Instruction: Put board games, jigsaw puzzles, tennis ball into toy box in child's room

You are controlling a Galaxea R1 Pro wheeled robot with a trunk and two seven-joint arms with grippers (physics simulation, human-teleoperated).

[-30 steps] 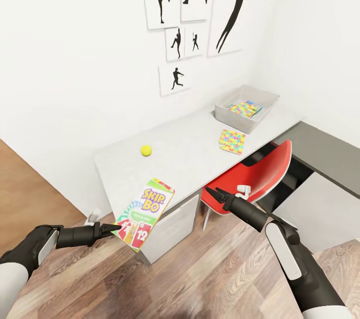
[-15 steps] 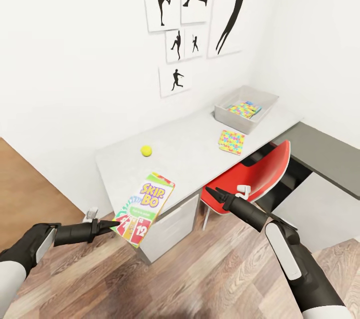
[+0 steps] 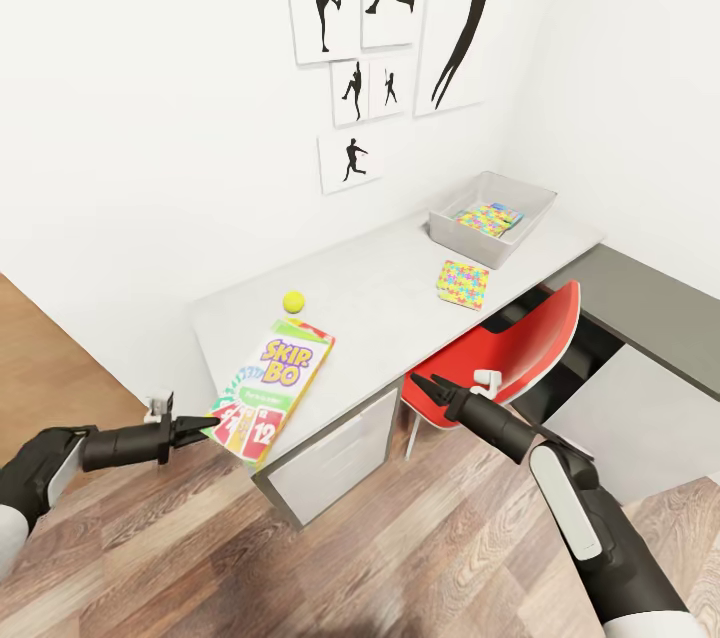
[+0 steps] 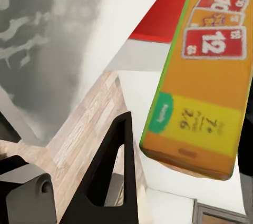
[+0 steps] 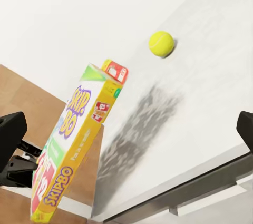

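Left gripper (image 3: 200, 425): we grip the near edge of the Skip-Bo box (image 3: 268, 388), tilted up over the table's (image 3: 380, 303) near-left corner.
Right gripper (image 3: 425, 386): fingers spread, holding nothing, before the red chair (image 3: 520, 348).
Ball (image 3: 293, 300): just beyond the box.
Bin (image 3: 492, 216): far right, one puzzle (image 3: 487, 218) inside; second puzzle (image 3: 465, 282) nearer.
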